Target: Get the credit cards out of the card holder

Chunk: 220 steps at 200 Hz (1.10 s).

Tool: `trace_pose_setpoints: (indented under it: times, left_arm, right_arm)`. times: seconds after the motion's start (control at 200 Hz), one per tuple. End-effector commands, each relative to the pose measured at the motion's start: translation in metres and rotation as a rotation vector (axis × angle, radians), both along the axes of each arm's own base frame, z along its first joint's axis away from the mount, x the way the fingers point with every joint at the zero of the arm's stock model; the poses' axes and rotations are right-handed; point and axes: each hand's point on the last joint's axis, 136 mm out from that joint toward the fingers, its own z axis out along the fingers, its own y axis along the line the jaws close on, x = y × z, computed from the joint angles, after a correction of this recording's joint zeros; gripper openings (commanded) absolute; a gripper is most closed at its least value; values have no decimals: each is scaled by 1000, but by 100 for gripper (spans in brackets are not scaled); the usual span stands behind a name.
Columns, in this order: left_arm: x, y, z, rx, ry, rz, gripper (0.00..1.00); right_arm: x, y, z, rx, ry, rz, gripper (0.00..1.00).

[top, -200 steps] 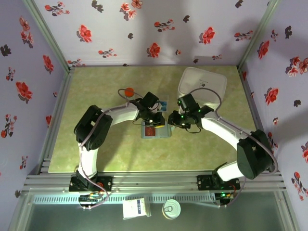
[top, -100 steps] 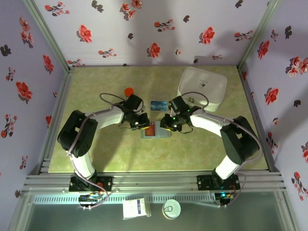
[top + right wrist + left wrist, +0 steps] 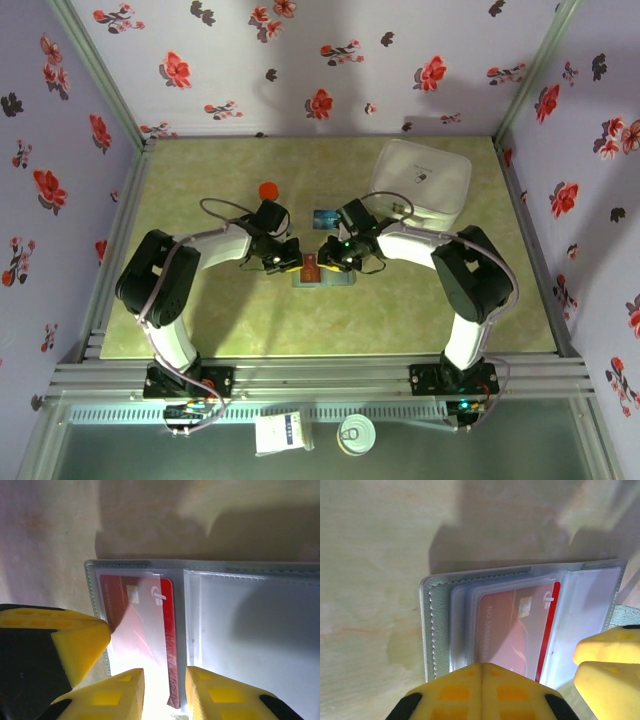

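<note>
The card holder (image 3: 340, 280) lies open and flat near the middle of the table (image 3: 200, 200), with both arms bent in over it. A red card (image 3: 135, 615) sits in its 9 o'clock panel, behind a clear plastic sleeve, with the chip and a white logo showing through. The 3 o'clock panel looks pale and blank from the right wrist camera.

The left gripper (image 3: 482, 672) comes in from the holder's 9 o'clock side. Its yellow fingers are pressed tight together with nothing between them, and the tips rest at the edge of the panel that carries the red card (whether they bear down on it, I can't tell). The right gripper (image 3: 165, 690) comes from about 2 o'clock and stands narrowly apart. One finger is over the pale face of the red card and the other over the holder's centre fold, so the card's dark red edge shows in the gap. It doesn't look pinched.

A teal card (image 3: 328, 217) lies on the table just off the holder at 12 o'clock. A white box (image 3: 425, 180) sits at about 1 o'clock, and a small red round thing (image 3: 267, 190) at about 11 o'clock.
</note>
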Motion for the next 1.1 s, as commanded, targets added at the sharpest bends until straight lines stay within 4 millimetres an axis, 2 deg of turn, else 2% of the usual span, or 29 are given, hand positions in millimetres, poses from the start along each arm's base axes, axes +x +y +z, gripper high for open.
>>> trace_pose_setpoints:
  times: [0.0, 0.245, 0.48, 0.665, 1.095]
  left_arm:
    - [0, 5, 2, -2, -15, -3, 2]
    - [5, 9, 18, 2, -72, 16, 5]
    - [0, 13, -2, 40, -29, 7, 4]
    - [-4, 15, -15, 61, 3, 0, 4]
    - [-5, 15, -17, 62, 15, -5, 0]
  right_arm:
    - [5, 14, 6, 40, -3, 13, 28]
    - [5, 19, 1, 54, 9, 19, 25]
    - [7, 23, -1, 64, 9, 21, 24]
    - [4, 21, -11, 44, 29, 22, 25]
    - [2, 32, -11, 88, 42, 55, 21]
